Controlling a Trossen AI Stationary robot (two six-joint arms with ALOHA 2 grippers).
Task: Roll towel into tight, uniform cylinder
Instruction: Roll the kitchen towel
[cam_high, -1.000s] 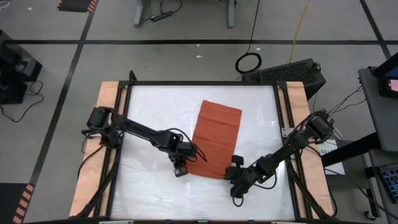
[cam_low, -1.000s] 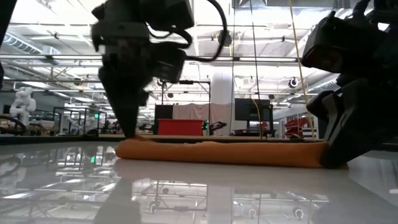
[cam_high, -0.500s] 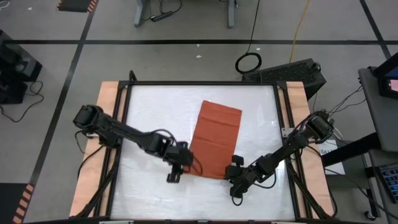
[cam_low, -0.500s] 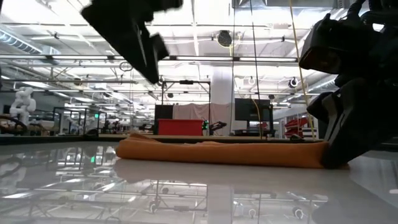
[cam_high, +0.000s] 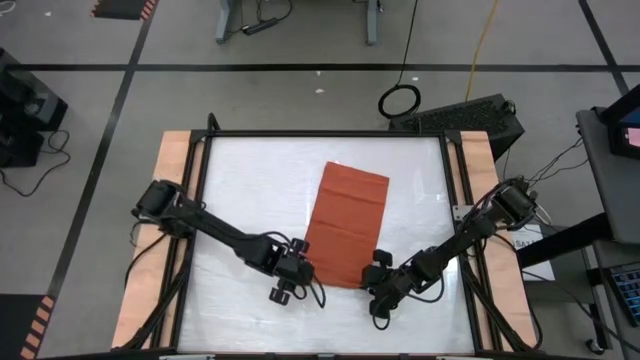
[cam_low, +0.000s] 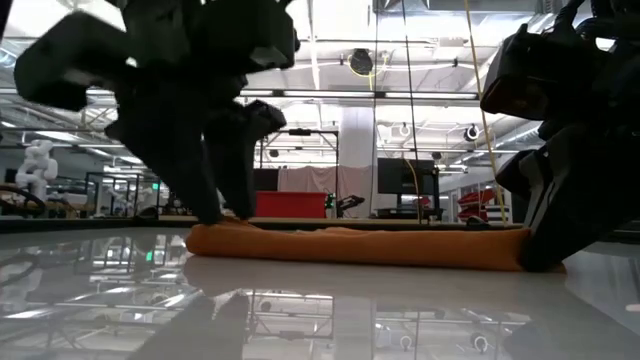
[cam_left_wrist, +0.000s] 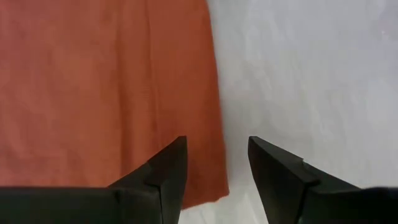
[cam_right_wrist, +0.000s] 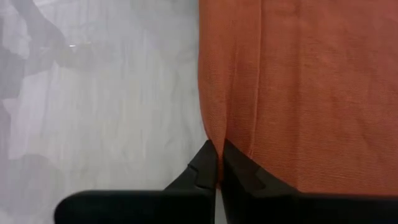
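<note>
The rust-orange towel (cam_high: 346, 225) lies flat on the white tabletop, its long sides running near to far. In the low view its near edge (cam_low: 350, 245) shows as a thick band. My left gripper (cam_high: 299, 270) is open at the towel's near-left corner. In the left wrist view (cam_left_wrist: 214, 165) one finger stands over the cloth and the other over the bare table, astride the near edge; whether they touch it I cannot tell. My right gripper (cam_high: 376, 264) is shut on the towel at its near-right corner. My right gripper pinches the towel's near edge (cam_right_wrist: 210, 134) between its two fingers, close to the near-right corner. The fingers come in low from the table's near right. A crease runs away from the fingertips along the cloth. The towel lies on the table, not lifted.
Wooden side rails (cam_high: 175, 160) and a black frame border the white table (cam_high: 250, 190). Bare tabletop lies to the left and right of the towel and beyond its far end. The room behind shows in the low view.
My left gripper has risen off the towel's near-left corner, drawn a little toward the table's near edge, then come down again at that corner, tipped lower. The towel and my right gripper have stayed where they were.
</note>
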